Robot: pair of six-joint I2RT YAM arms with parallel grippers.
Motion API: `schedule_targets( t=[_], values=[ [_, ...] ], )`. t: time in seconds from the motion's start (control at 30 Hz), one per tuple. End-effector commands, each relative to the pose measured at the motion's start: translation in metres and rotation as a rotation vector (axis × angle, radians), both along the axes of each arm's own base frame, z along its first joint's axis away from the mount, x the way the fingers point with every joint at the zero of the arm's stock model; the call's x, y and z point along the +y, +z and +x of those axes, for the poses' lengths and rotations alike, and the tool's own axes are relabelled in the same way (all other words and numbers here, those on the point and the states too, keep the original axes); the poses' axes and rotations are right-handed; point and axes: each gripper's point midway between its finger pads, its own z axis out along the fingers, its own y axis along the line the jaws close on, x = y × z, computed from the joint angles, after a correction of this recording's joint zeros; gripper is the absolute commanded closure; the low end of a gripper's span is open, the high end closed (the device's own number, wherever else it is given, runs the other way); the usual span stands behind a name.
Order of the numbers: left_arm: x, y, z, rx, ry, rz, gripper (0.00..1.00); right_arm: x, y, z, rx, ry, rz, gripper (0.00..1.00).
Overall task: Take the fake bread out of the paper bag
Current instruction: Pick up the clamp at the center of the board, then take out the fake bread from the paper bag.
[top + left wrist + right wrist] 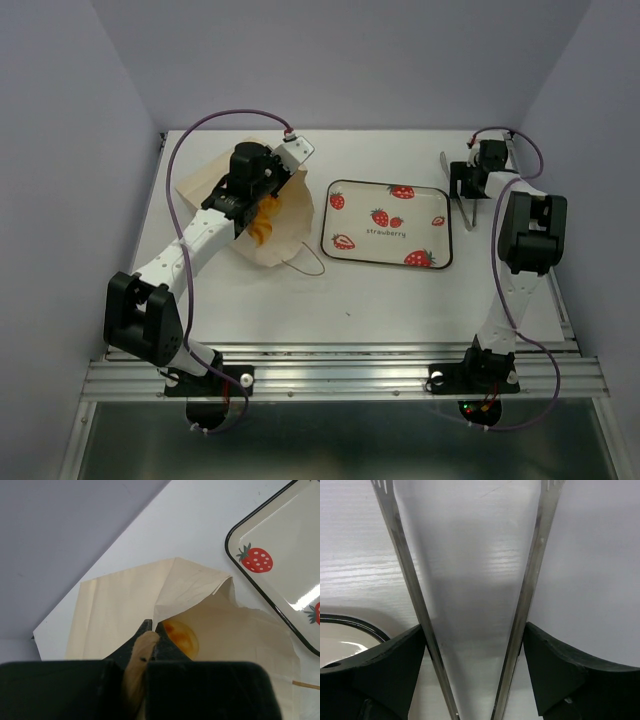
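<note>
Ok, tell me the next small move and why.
Probably squeeze the tongs a little and keep the left gripper still: it looks shut on an edge of the paper bag, and fake bread shows inside the mouth; holding it open would let the tongs in the right gripper reach in.

The right hand (475,650) holds metal tongs (411,590) between its two dark fingers (390,670). The two thin arms of the tongs spread apart toward the top. Under them lies the white worktop (350,555). At the left edge shows the dark rim of a tray (367,625).
</note>
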Motion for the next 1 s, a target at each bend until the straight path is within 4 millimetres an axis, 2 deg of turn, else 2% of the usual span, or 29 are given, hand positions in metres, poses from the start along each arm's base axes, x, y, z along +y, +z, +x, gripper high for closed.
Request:
schedule_targets(
  t=[0.0,0.07,0.1,0.13,0.17,0.23,0.33,0.37,0.47,0.5,0.6,0.63,0.7,0.73,0.77,0.87,0.93,0.97],
  values=[
    [-0.003,0.034,0.004,-0.092,0.005,-0.044,1.00,-0.004,-0.011,0.000,0.005,-0.051,0.046,0.22],
    [-0.002,0.034,0.004,-0.092,0.011,-0.048,1.00,-0.007,-0.013,-0.002,0.006,-0.084,0.068,0.31],
    [-0.003,0.034,0.004,-0.092,0.010,-0.050,1.00,-0.012,-0.013,-0.004,0.006,-0.100,0.074,0.31],
    [-0.002,0.035,0.004,-0.094,0.010,-0.048,1.00,-0.012,-0.013,-0.004,0.004,-0.106,0.077,0.39],
    [-0.001,0.035,0.004,-0.093,0.014,-0.049,1.00,-0.017,-0.013,-0.007,0.005,-0.128,0.086,0.41],
    [-0.001,0.036,0.003,-0.095,0.016,-0.052,1.00,-0.012,-0.007,-0.006,-0.008,-0.114,0.113,0.43],
    [0.000,0.038,0.003,-0.098,0.027,-0.058,1.00,-0.019,0.022,-0.002,-0.068,-0.125,0.098,0.47],
    [0.000,0.040,0.003,-0.099,0.028,-0.062,1.00,-0.021,0.045,0.001,-0.114,-0.136,0.093,0.48],
    [0.000,0.042,0.003,-0.105,0.032,-0.069,1.00,-0.021,0.081,0.003,-0.187,-0.136,0.087,0.51],
    [0.001,0.043,0.003,-0.105,0.035,-0.072,1.00,-0.020,0.106,0.002,-0.235,-0.138,0.086,0.52],
    [0.003,0.044,0.002,-0.107,0.045,-0.076,1.00,-0.015,0.134,-0.006,-0.290,-0.155,0.114,0.53],
    [0.003,0.046,0.001,-0.112,0.047,-0.078,1.00,-0.014,0.154,-0.010,-0.330,-0.156,0.119,0.53],
    [0.004,0.044,-0.001,-0.111,0.049,-0.080,1.00,-0.005,0.161,-0.019,-0.343,-0.154,0.162,0.53],
    [0.005,0.047,-0.002,-0.121,0.049,-0.084,1.00,0.005,0.177,-0.024,-0.372,-0.119,0.197,0.53],
    [0.006,0.047,-0.002,-0.122,0.052,-0.083,1.00,0.011,0.182,-0.028,-0.383,-0.101,0.223,0.53],
    [0.006,0.049,-0.004,-0.126,0.053,-0.092,1.00,0.046,0.200,-0.043,-0.406,-0.013,0.376,0.52],
    [0.006,0.048,-0.004,-0.125,0.055,-0.098,1.00,0.069,0.206,-0.054,-0.402,0.074,0.466,0.52],
    [0.006,0.049,-0.004,-0.127,0.058,-0.099,1.00,0.093,0.223,-0.065,-0.417,0.179,0.557,0.52]
  ],
)
